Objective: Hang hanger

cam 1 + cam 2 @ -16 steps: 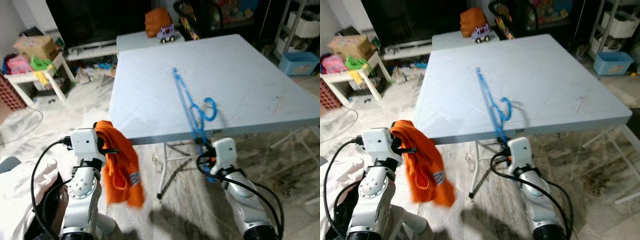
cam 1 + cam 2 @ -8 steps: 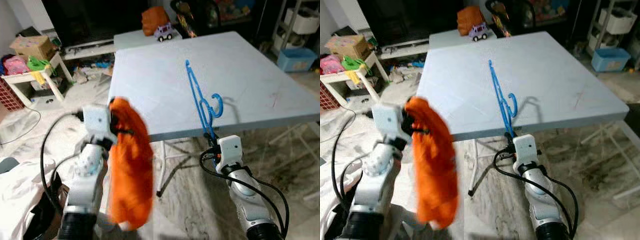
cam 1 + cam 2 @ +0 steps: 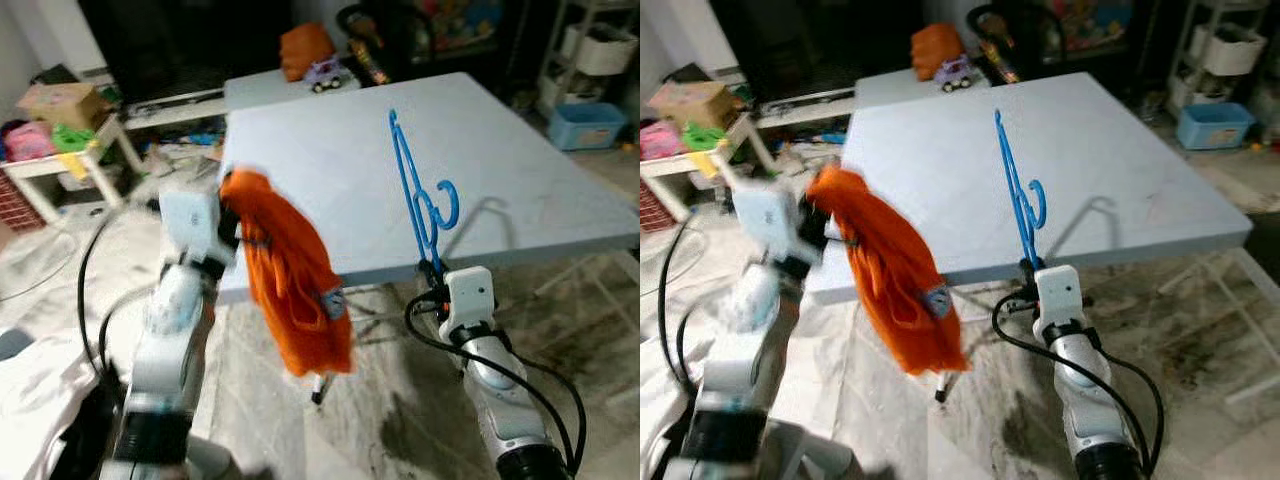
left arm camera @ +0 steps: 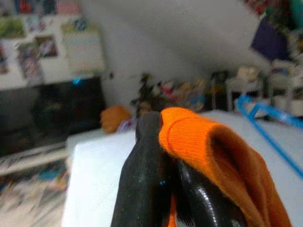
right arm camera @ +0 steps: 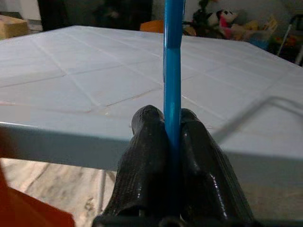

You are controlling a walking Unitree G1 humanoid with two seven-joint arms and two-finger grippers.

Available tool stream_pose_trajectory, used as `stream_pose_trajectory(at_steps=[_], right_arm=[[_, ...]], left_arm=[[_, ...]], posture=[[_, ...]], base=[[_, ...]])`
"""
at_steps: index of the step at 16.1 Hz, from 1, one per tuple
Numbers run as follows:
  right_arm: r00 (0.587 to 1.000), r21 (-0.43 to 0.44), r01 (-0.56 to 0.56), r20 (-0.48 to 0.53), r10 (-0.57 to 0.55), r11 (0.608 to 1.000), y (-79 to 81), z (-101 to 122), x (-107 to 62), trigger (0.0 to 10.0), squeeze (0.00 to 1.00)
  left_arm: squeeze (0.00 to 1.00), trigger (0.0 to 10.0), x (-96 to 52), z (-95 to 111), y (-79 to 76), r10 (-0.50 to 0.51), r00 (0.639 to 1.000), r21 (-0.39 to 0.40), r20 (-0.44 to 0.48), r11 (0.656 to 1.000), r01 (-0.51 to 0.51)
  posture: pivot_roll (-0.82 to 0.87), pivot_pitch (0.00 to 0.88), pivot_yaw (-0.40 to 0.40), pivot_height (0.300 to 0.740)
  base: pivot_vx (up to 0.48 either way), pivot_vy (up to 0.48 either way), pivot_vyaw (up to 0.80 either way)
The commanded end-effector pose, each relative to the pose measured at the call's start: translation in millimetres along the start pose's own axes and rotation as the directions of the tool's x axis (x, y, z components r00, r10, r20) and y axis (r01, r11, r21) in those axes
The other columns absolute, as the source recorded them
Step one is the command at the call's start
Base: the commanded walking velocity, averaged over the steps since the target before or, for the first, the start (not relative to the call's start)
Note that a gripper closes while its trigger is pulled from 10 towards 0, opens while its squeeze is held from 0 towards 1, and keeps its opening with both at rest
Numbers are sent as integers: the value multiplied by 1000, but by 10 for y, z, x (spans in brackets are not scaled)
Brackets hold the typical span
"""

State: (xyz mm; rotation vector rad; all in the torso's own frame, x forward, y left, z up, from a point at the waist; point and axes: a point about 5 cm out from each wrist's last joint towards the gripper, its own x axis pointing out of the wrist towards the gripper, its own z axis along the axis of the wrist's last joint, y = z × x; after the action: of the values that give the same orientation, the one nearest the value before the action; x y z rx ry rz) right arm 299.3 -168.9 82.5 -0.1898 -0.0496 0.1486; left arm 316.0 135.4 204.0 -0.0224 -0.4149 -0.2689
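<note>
The blue hanger [image 3: 418, 195] stands nearly upright over the near edge of the white table [image 3: 520, 170], hook to the right, clamped at its lower end in the right gripper [image 5: 172, 130]. The left gripper [image 4: 163, 146] pinches an orange garment [image 3: 290, 280] hanging left of the hanger. A toy car [image 3: 328, 72] sits far behind.

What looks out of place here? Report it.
The blue plastic hanger stands nearly on end, pinched at its lower tip by the right end effector. The crumpled orange cloth garment dangles from the left end effector, not on the hanger.
</note>
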Motion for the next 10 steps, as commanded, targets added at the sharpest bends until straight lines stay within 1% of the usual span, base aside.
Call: stream_pose_trajectory(at_steps=[1, 4, 7, 9, 10], right_arm=[[998, -6, 7, 55, -7, 1000, 14, 124, 56, 10000, 0], [998, -7, 9, 55, -8, 1000, 26, 122, 36, 10000, 0], [994, -49, 42, 102, -37, 998, -21, 220, 41, 10000, 0], [992, -64, 47, 124, -38, 997, -38, 286, 73, 10000, 0], [992, -65, 44, 125, -36, 997, -35, 288, 74, 10000, 0]], left_arm=[[0, 10000, 51, 67, 69, -1, 1000, 14, 18, 1000, 1], [0, 10000, 77, 92, 84, -1, 1000, 10, 22, 1000, 1], [0, 10000, 115, 180, 47, -10, 999, 4, 53, 1000, 9], [0, 10000, 168, 286, 82, 31, 996, 52, 89, 998, -36], [0, 10000, 173, 296, 97, 36, 995, 69, 93, 997, -43]], posture=[[-107, 0, 140, 740], [-112, 0, 144, 740], [-115, 0, 146, 740], [-113, 0, 143, 740], [-110, 0, 142, 740]], base=[[480, 0, 0], [480, 0, 0], [463, 0, 0], [0, 0, 0], [0, 0, 0]])
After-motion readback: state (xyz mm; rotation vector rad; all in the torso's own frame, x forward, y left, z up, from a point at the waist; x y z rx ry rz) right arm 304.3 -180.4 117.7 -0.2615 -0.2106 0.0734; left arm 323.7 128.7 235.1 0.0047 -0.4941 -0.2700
